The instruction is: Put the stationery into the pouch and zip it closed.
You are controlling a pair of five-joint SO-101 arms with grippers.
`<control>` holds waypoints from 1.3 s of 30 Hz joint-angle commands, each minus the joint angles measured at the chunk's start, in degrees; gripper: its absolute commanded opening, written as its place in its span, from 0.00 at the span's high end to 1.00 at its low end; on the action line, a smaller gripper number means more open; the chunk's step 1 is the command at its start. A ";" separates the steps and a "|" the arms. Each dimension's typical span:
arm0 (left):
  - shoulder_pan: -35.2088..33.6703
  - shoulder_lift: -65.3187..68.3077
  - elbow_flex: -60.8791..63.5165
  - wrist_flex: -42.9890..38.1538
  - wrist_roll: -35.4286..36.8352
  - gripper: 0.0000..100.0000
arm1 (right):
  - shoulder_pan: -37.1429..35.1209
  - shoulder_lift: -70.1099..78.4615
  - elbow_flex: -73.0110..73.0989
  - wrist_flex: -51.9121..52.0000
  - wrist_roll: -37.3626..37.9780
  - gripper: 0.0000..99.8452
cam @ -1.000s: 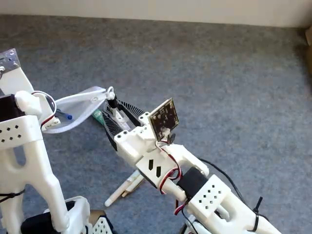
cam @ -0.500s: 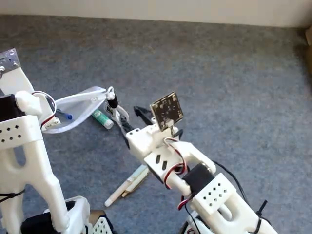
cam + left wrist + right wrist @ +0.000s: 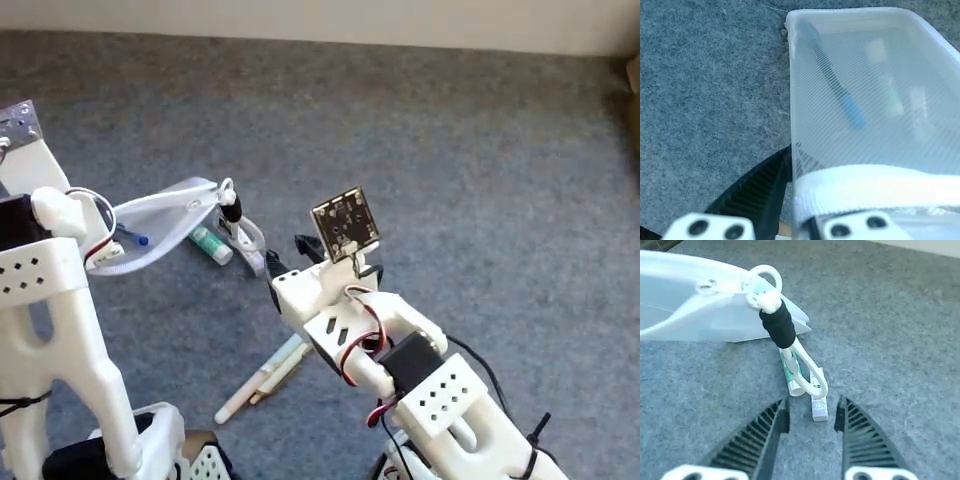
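Right claw (image 3: 812, 409) parted, near pouch (image 3: 690, 310) edge

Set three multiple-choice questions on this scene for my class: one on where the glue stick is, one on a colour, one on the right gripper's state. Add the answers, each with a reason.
1. Where is the glue stick?
A. on the carpet beside the pouch
B. inside the pouch
C. on a shelf

2. What colour is the end of the pen inside the pouch?
A. red
B. yellow
C. blue

3. How is the right gripper?
A. shut on the glue stick
B. open and empty
C. shut on the pen

Answers:
1 A: the glue stick lies flat on the carpet by the pouch's zip end.
2 C: the blue end shows through the pouch's mesh wall.
3 B: its jaws stand apart over the carpet with nothing gripped.
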 commanded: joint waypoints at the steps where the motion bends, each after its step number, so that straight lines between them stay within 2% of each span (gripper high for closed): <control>1: -1.01 0.22 2.15 0.00 0.35 0.99 | 2.24 -1.71 -0.84 0.04 -2.64 0.86; 5: -1.01 0.13 2.15 0.00 0.35 0.99 | 4.62 -1.27 0.31 1.01 -11.69 0.86; 11: -1.01 0.13 1.98 0.00 0.35 0.99 | 4.79 -1.19 0.13 10.68 -17.49 0.85; 19: -1.01 0.31 1.89 0.00 0.35 0.99 | 4.70 -0.92 0.04 11.12 -21.19 0.85; 24: -1.01 0.31 1.89 0.00 0.35 0.99 | 4.88 5.67 -2.24 11.82 -22.15 0.85; 30: -1.01 0.31 1.98 0.00 0.35 0.99 | 4.88 13.14 -9.36 17.98 -29.71 0.85; 39: -1.01 0.31 1.98 0.00 0.44 0.99 | 4.88 22.11 -11.65 22.29 -30.42 0.85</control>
